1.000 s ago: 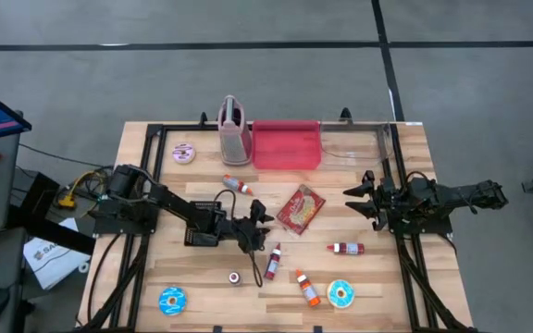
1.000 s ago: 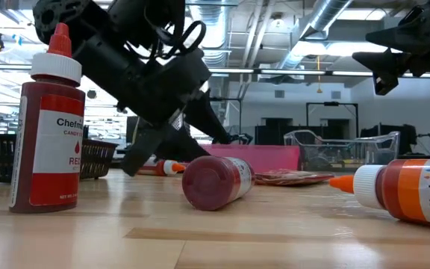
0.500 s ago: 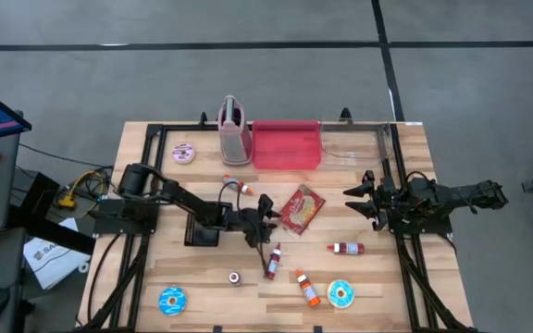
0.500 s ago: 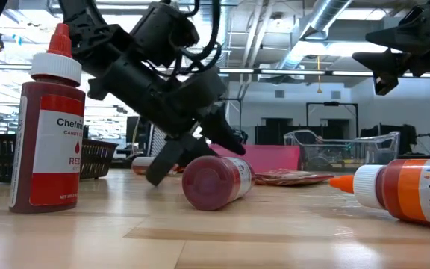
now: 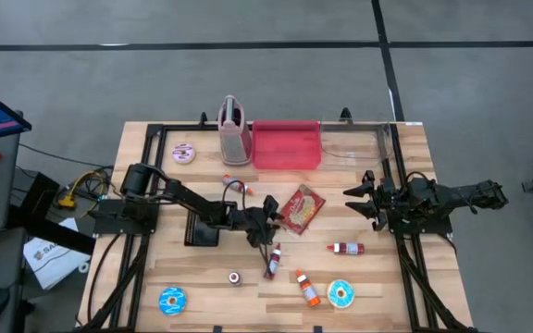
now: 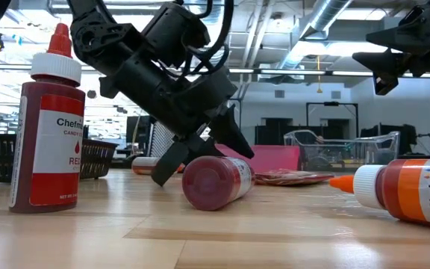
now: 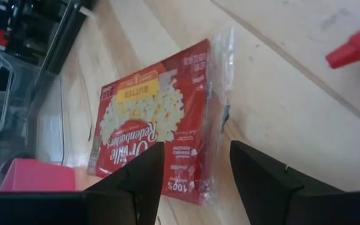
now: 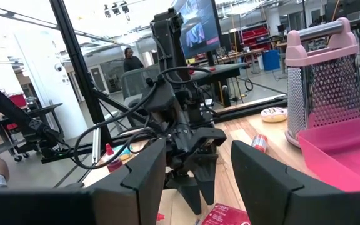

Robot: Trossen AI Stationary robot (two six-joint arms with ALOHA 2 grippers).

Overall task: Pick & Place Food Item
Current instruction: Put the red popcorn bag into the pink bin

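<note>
Popcorn bag [image 5: 300, 209] mid-worktop [image 5: 415, 166], in front of the tray [image 5: 286, 145]; grater [image 5: 234, 130] just left of the tray. Left gripper [image 5: 268, 215] just left of the bag, a bottle [image 5: 273, 261] lying in front of it. Right gripper [image 5: 364, 197] well right of the bag.

Left wrist view: popcorn bag [image 7: 158, 134] lower edge was hidden behind the dark fingers [image 7: 139, 184]; red bottle tip [image 7: 355, 47] was cut at right edge. Low view: orange-capped bottle [image 6: 402, 188] was cut at right edge. High view: bottle labels were too small to read.
</note>
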